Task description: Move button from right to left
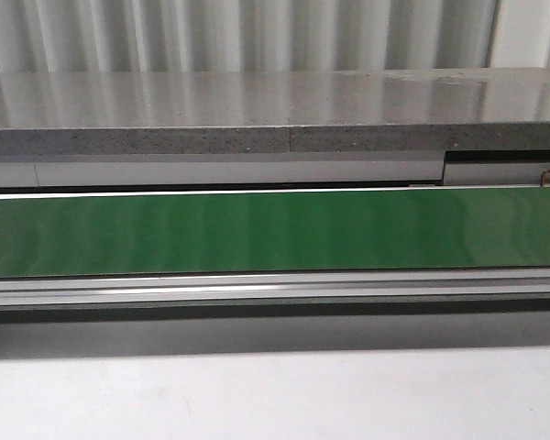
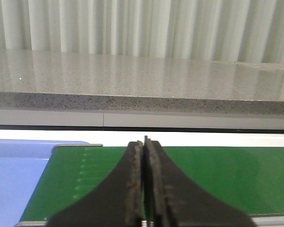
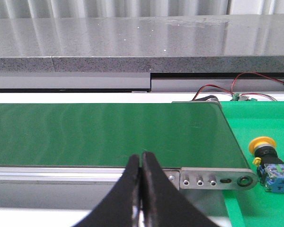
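The button [image 3: 270, 164] lies on its side on a green mat [image 3: 265, 120] just past the right end of the green conveyor belt [image 3: 109, 132]. It has a yellow-orange cap, a black collar and a clear blue block. My right gripper [image 3: 141, 156] is shut and empty, near the belt's front rail, well to the left of the button. My left gripper [image 2: 145, 142] is shut and empty above the belt's left end [image 2: 85, 179]. The front view shows the belt [image 1: 275, 229] but no gripper and no button.
A grey stone ledge [image 1: 257, 110] runs behind the belt. A blue surface [image 2: 14, 179] lies beside the belt's left end. Red and black wires [image 3: 227, 87] and a small board sit behind the belt's right end. An aluminium rail [image 1: 275, 286] edges the belt's front.
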{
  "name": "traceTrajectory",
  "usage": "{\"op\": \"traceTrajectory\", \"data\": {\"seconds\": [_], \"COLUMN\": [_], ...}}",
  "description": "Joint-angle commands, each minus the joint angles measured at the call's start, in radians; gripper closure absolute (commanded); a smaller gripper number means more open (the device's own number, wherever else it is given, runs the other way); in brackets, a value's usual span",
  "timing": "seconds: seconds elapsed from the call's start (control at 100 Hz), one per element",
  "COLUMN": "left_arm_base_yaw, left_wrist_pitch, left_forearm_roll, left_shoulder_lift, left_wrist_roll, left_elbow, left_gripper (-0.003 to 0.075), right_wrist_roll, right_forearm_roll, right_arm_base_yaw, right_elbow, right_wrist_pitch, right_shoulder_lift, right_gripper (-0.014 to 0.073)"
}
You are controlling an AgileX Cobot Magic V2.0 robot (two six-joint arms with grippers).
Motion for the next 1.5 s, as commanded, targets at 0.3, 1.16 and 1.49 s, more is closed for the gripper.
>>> {"op": "traceTrajectory", "data": {"seconds": [0.3, 1.16, 1.49], "left_arm_base_yaw": [-0.009, -0.009, -0.009], "left_wrist_pitch": [-0.079, -0.079, -0.079], "left_forearm_roll": [0.002, 0.002, 0.002], "left_shoulder_lift": [-0.033, -0.033, -0.033], "left_wrist_roll": [-0.003, -0.003, -0.003], "left_elbow": [0.026, 0.026, 0.026], "left_gripper": [0.074, 0.074, 0.074], "right_wrist_roll": [-0.001, -0.001, -0.001], "right_forearm_roll": [-0.006, 0.031, 0.098], "right_arm_base_yaw": [-0.001, -0.004, -0.004], "right_elbow": [-0.017, -0.478, -0.69], "right_wrist_pitch": [-0.082, 0.386, 0.619], "right_shoulder_lift": [-0.012, 0.212, 0.523], "right_gripper": [0.0661, 0.0661, 0.0661]}}
